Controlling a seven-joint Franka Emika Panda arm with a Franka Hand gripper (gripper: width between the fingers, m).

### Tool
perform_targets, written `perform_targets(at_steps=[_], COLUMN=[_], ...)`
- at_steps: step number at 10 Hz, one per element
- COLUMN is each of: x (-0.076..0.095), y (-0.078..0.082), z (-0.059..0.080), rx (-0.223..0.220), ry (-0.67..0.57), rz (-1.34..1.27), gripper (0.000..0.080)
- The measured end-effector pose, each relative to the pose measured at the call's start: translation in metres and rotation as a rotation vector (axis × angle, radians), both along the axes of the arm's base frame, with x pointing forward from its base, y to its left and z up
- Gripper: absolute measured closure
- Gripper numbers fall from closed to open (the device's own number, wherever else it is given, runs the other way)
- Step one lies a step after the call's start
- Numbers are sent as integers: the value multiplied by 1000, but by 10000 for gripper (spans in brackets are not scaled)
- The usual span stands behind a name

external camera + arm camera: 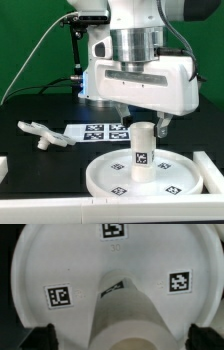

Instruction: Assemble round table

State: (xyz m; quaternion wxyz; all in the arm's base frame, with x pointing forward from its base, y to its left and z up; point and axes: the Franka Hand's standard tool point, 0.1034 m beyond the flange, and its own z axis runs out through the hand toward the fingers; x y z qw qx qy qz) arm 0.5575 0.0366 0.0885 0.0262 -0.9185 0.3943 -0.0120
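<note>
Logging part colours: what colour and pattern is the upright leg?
The leg is white, with a black-and-white square tag on its side; best in the exterior view.

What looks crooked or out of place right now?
Nothing stands out. The leg stands upright in the middle of the disc, the open hand over its top; the foot piece lies apart, at the exterior view's left.

The black table (45,155) carries white rails and 3 other white things directly; the large round disc (100,182) lies flat at the near side; the marker board (98,131) lies flat just behind it; the small branched foot piece (40,133) lies apart from both, toward the exterior view's left.
</note>
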Motion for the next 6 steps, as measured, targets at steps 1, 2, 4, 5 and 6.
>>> perform_targets(at_steps=[1,2,4,5,6], x=[0,0,4,5,3], y=[-1,-1,4,7,10], z=[0,-1,-3,-3,-3], rx=[-5,-13,-60,-70,-68], ry=[-2,-5,-6,-26,-27], rz=[73,181,533,677,689], gripper=[150,150,150,150,150])
